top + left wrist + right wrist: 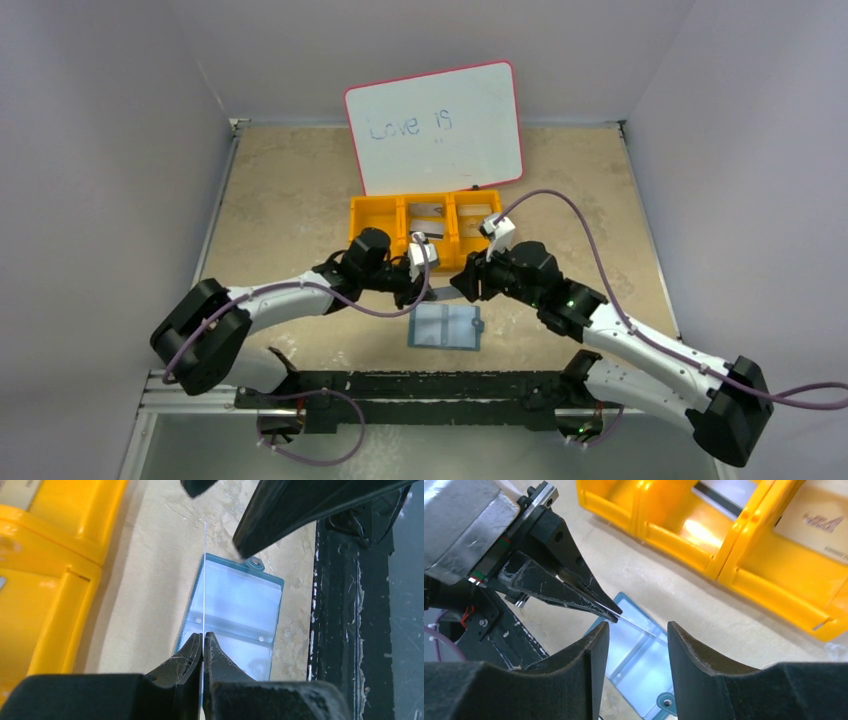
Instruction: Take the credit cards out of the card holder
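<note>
The wallet (446, 326) lies opened flat on the table (280, 200), pockets up, just in front of the orange bin (375, 215) and between the two arms. Above it the left gripper (203, 637) is clenched on a thin card (205, 580), pinching one end. From the left wrist the card shows edge-on as a fine pale line over the wallet's inner pockets. The right gripper (638, 630) is right beside it, tip to tip, with its jaws standing apart. The card's free end pokes out toward that gap, and neither right finger is pressed on it. Other cards (427, 210) lie in the bin's middle and right compartments. A pink-rimmed whiteboard (435, 125) with blue writing stands propped behind the bin.
</note>
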`<state>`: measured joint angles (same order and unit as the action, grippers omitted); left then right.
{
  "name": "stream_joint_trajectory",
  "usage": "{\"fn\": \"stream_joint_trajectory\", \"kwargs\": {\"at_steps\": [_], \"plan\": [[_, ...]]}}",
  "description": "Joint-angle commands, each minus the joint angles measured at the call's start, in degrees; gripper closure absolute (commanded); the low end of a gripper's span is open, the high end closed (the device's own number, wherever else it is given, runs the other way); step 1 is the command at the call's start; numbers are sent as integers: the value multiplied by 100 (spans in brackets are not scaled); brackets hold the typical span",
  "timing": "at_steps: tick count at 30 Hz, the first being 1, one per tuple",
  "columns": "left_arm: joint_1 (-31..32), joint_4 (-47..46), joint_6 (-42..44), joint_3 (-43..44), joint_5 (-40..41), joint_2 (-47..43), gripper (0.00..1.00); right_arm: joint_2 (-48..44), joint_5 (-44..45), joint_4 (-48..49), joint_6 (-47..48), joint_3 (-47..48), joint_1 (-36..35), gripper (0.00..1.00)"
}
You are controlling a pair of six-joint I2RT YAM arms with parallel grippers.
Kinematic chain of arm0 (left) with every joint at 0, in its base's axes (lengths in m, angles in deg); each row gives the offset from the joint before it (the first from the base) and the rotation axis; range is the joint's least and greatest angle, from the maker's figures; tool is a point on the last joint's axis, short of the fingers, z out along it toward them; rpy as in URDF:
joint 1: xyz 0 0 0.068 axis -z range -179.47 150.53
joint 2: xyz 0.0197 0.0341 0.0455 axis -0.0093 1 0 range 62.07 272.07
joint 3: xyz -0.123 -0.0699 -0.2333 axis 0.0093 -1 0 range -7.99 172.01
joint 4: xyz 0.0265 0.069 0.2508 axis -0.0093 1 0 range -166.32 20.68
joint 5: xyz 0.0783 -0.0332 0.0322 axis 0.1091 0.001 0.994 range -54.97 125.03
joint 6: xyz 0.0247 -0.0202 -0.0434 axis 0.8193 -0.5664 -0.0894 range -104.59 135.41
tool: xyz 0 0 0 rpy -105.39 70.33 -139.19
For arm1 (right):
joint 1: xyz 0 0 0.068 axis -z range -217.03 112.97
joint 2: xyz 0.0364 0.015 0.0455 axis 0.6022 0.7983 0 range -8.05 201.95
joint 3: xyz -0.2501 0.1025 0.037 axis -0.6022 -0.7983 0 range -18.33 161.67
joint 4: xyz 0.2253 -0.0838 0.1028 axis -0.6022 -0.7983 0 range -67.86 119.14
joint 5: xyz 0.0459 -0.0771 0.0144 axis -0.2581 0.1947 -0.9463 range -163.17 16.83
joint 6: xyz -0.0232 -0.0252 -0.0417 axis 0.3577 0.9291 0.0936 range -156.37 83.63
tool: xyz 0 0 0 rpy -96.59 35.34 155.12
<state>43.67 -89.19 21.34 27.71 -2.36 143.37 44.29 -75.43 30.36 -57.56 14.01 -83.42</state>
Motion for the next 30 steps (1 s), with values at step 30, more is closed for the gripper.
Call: {"fn": "stream_joint_trajectory", "kwargs": {"at_steps": [30], "plan": [[15, 1455, -1445, 60, 1702, -2652, 100, 427, -2045, -813, 4168, 2183, 7, 35]]}}
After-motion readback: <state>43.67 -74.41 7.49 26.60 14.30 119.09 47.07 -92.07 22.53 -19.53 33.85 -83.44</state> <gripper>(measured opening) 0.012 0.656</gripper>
